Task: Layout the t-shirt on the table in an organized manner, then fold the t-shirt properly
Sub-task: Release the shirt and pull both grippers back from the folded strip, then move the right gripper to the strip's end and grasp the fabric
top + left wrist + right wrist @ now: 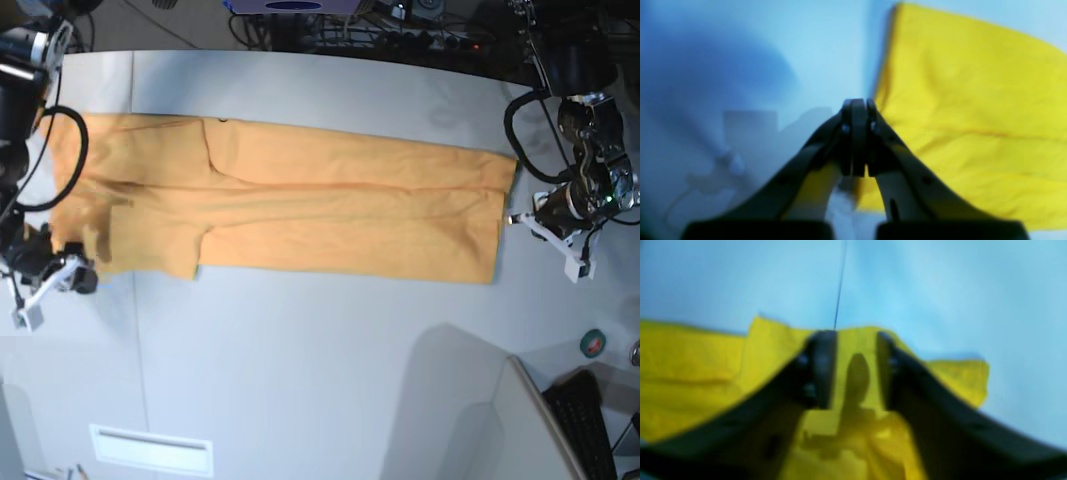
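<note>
Base view gives you the clearest look, yet both arms are cut off at its edges and the grippers show only as small white and black shapes. Both wrist views are soft and blurred, so you cannot read any lettering on the cloth there.

You see the table (320, 380), broad and pale grey-white, with a thin dark seam running down its left part. On its far half lies the t-shirt (300, 215), orange-yellow, folded into a long flat band that stretches across most of the table's width. Long creases run along its length, and a short flap of cloth sticks out at the lower left corner.

Your left gripper (858, 136) sits just off the band's right-hand end in the base view; its jaws are pressed together with no cloth between them, and the shirt's edge lies just beside them. Your right gripper (851, 370) hangs over the opposite end, jaws parted with yellow fabric visible in the gap; you cannot tell whether the tips touch it.
</note>
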`<move>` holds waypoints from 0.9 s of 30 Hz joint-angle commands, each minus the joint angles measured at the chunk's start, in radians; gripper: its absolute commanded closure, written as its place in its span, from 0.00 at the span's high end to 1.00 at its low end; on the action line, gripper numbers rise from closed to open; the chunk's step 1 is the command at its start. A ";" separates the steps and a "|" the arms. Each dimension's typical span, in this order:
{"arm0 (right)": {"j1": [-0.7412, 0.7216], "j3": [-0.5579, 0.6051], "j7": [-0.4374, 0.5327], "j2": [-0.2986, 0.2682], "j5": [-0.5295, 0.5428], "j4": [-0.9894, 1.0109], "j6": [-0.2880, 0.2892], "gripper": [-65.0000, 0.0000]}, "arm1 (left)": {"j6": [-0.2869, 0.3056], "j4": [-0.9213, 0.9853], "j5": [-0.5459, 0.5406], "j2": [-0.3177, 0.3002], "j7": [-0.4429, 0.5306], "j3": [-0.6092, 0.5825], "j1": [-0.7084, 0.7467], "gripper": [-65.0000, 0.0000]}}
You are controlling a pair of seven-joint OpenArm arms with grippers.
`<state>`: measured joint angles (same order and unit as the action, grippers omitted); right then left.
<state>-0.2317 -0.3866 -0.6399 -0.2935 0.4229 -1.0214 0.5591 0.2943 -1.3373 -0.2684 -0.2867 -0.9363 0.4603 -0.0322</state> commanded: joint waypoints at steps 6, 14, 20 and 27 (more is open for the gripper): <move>-0.206 0.062 0.131 -0.040 -0.220 0.299 0.002 0.59 | 0.006 -0.032 -0.009 -0.046 0.018 0.048 0.042 0.00; -0.245 0.125 0.199 -0.039 -0.272 0.430 0.002 0.58 | 0.006 -0.032 -0.009 -0.061 0.020 0.050 0.070 0.00; -0.240 0.122 0.200 -0.029 -0.273 0.430 0.002 0.41 | 0.006 -0.032 -0.009 -0.061 0.020 0.050 0.068 0.00; -0.239 0.120 0.200 -0.028 -0.272 0.424 0.002 0.00 | 0.006 -0.032 -0.009 -0.061 0.020 0.050 0.068 0.00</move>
<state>-0.4446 -0.2619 -0.4557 -0.3046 0.1410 -0.5785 0.5575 0.2985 -1.3521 -0.2695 -0.3275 -0.9314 0.5053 0.0479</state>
